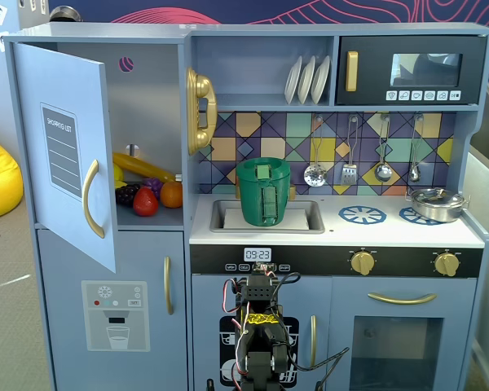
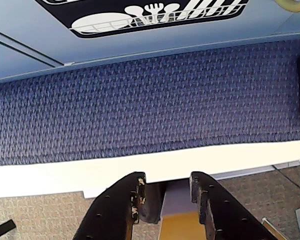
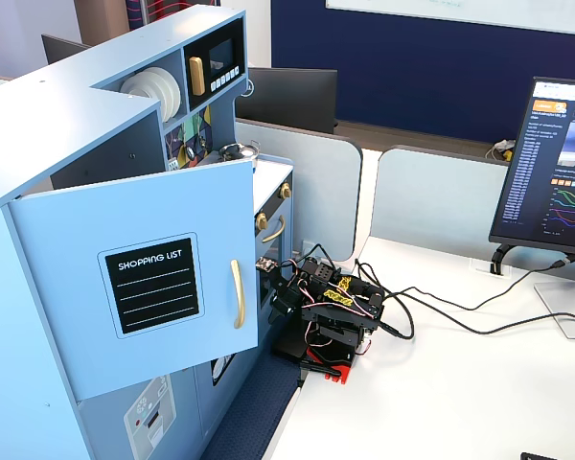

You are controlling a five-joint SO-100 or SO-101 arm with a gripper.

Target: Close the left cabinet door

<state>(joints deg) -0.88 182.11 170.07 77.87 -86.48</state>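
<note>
Left cabinet door [image 1: 65, 155] swung open — end effector [image 2: 165, 192] empty, parted.

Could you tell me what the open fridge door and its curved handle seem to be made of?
The left cabinet door looks like painted wooden board: flat, matte light blue, with thick square edges. Its handle looks like gold-coloured plastic or painted wood, smooth with a slight sheen; which one is unclear.

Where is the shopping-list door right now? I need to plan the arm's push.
In a fixed view the left cabinet door stands swung wide open at the kitchen's upper left, above the dispenser door, well up and left of the folded arm.
</note>
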